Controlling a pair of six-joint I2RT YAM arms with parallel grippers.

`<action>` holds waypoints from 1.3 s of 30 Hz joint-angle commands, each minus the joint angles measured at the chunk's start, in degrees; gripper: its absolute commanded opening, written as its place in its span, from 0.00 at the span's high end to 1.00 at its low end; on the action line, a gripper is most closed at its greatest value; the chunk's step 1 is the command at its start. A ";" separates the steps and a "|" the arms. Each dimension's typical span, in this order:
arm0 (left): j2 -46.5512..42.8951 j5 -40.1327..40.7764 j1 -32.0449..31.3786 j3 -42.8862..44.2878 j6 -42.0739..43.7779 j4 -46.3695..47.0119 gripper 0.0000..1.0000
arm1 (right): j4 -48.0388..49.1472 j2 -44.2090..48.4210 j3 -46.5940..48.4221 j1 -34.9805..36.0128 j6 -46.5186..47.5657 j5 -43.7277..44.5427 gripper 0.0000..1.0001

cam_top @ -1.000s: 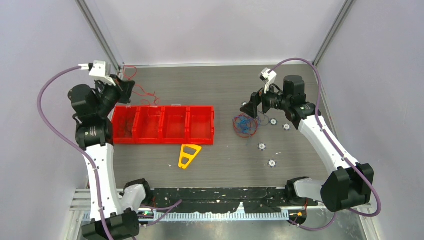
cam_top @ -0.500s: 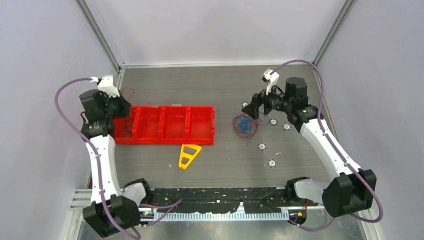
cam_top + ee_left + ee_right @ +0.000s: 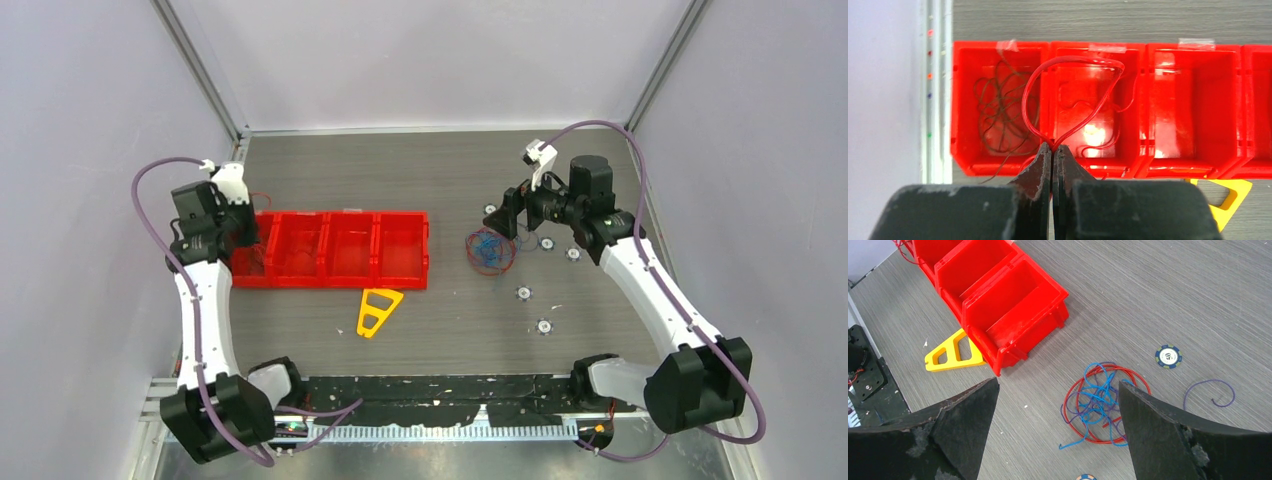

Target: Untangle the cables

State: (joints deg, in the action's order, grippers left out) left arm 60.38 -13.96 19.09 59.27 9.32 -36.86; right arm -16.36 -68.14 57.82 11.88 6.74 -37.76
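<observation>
**One red cable over the bins, knot waiting**

My left claw [image 3: 1052,150] is pinched tight on a single red cable [image 3: 1074,62]. Its loop rises toward twelve o'clock in the wrist view and hangs over the second compartment from the left of the red bin tray [image 3: 330,280]. The compartment at nine o'clock of it holds a dark wire [image 3: 998,120], and another red strand seems to lie in the second one. I judge this to be the drop-off step for a cable already freed.

The rest of the cables, red and blue, sit in a tangle [image 3: 1098,405] on the table, at about three o'clock of the tray in the top view. My right claw [image 3: 1058,385] hovers above it with its jaws spread wide, holding nothing. A purple strand [image 3: 1210,390] lies apart at three o'clock of the tangle.

Next I should lower the left claw so the loop sits inside one compartment, not across the dividing wall, then release. After that the right claw needs one outer strand, not a bunch.
</observation>
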 commanded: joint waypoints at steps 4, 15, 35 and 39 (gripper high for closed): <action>7.28 -5.85 -5.79 -0.66 -2.37 10.90 1.00 | 0.89 -1.51 2.02 -0.19 -0.37 -0.40 0.05; 25.35 -7.47 -6.52 2.26 1.97 8.64 1.00 | -0.72 -0.77 1.73 -0.18 0.55 0.15 0.05; 26.48 1.34 -11.45 8.27 9.33 -4.85 0.53 | -5.87 -1.40 4.00 -0.18 4.46 0.81 0.05; 21.32 -1.26 -11.46 13.31 10.05 -10.35 0.36 | -11.94 -3.32 4.97 -0.18 8.04 3.51 0.05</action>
State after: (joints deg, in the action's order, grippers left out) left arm 88.97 -13.06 7.51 65.91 18.65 -42.11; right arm -22.87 -70.06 59.79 11.88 10.46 -36.91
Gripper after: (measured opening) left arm 0.580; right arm 0.954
